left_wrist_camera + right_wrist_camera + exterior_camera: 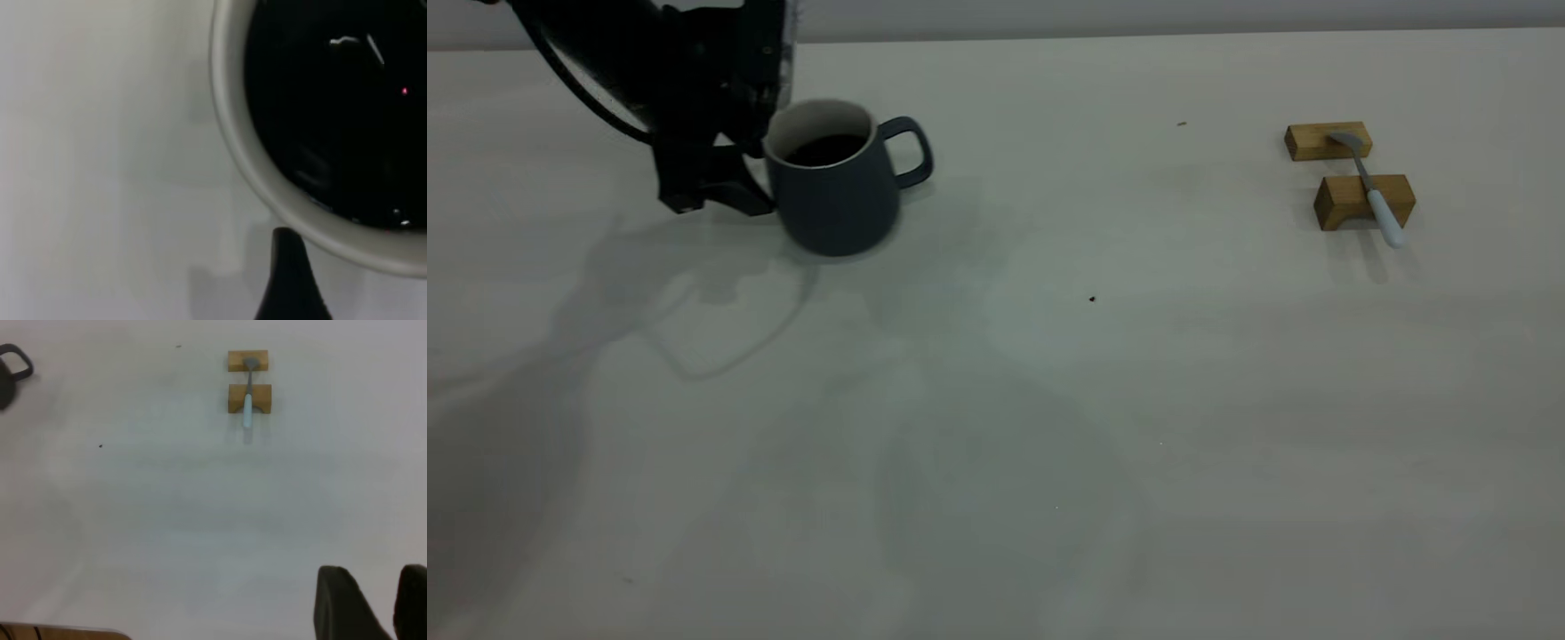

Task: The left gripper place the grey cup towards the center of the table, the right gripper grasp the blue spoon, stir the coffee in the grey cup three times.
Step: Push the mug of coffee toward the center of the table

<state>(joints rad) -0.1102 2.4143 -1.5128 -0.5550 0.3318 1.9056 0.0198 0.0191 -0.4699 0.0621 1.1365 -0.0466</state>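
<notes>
At far left of the table [1049,400], left gripper [758,169] sits against the grey cup [836,191], on the side opposite its handle; its fingers are spread, not pinching the wall. Cup stands upright, coffee [825,148] inside. Blue spoon [1374,191] lies across two wooden blocks [1360,200] at far right, well apart from the cup. Right gripper [373,603] hangs above bare tabletop, fingers spread, holding nothing.
</notes>
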